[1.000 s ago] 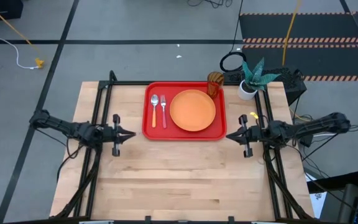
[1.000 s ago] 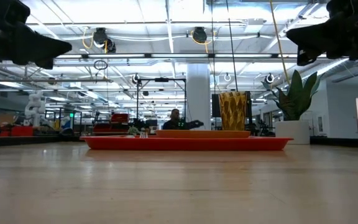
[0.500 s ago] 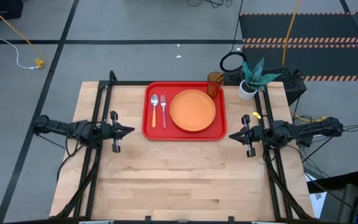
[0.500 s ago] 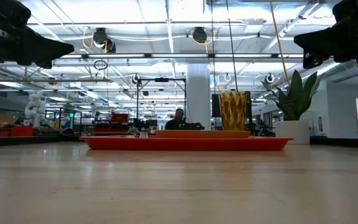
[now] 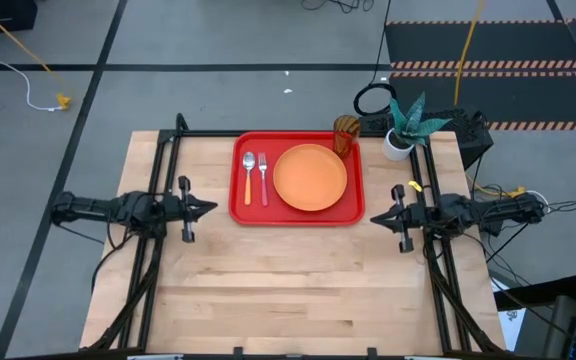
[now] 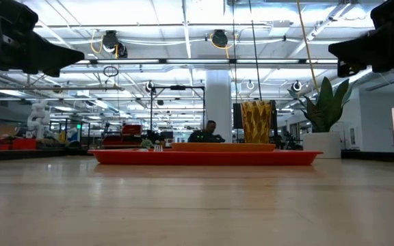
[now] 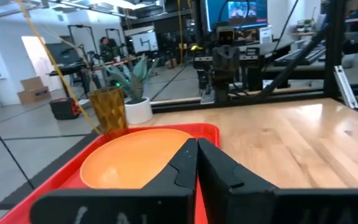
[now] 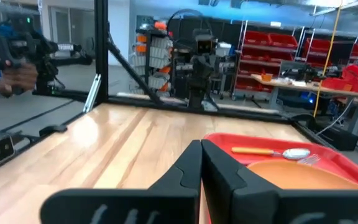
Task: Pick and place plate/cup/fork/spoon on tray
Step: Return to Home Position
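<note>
The red tray (image 5: 240,206) lies at the table's far middle. On it rest the orange plate (image 5: 310,178), the spoon (image 5: 249,172) with its orange handle and the fork (image 5: 263,176) with its pink handle, side by side left of the plate. The amber cup (image 5: 345,133) stands upright in the tray's far right corner. My left gripper (image 5: 212,209) is shut and empty, left of the tray, above the table. My right gripper (image 5: 373,218) is shut and empty, right of the tray.
A white pot with a green plant (image 5: 401,135) stands at the table's far right corner, next to the cup. Black frame rails (image 5: 158,190) run along the table's left and right sides. Bare wood (image 5: 298,290) lies near the front edge.
Both arms have moved a little: my left gripper toward the table's far edge, my right gripper toward the right edge. The tableware on the tray has kept still.
</note>
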`<state>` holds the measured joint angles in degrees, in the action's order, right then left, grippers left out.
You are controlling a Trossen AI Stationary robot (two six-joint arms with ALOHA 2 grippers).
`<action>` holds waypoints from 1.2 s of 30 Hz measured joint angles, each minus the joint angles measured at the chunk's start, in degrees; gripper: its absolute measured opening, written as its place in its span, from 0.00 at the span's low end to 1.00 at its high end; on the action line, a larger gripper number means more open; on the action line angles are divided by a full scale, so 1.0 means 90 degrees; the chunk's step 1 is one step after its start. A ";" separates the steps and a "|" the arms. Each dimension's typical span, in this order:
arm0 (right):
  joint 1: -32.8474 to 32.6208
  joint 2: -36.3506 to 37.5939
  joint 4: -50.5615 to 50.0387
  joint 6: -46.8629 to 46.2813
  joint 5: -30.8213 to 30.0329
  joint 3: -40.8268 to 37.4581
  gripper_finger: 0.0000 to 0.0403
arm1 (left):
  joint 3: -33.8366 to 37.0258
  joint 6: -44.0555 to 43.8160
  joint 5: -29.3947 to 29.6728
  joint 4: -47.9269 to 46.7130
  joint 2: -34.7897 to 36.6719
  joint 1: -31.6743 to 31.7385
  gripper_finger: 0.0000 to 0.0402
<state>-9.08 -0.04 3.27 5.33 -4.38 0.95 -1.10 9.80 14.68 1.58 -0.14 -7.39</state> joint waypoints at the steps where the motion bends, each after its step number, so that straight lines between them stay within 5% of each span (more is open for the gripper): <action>1: 0.0000 -0.0005 -0.0062 0.0005 0.0002 0.0000 0.00 | 0.0000 0.0001 -0.0052 -0.0008 0.0000 0.0035 0.04; 19: 0.0000 -0.0004 -0.0169 0.0204 0.0015 -0.0017 0.00 | 0.0046 -0.0136 -0.1472 -0.0113 0.0000 0.0969 0.01; 36: 0.0000 -0.0018 -0.0177 0.0302 0.0012 -0.0015 0.00 | 0.0053 -0.0092 -0.1630 -0.0125 -0.0024 0.0985 0.05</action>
<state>-9.08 -0.21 1.67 8.05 -4.27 0.82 -0.62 8.97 0.01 0.45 -0.36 1.48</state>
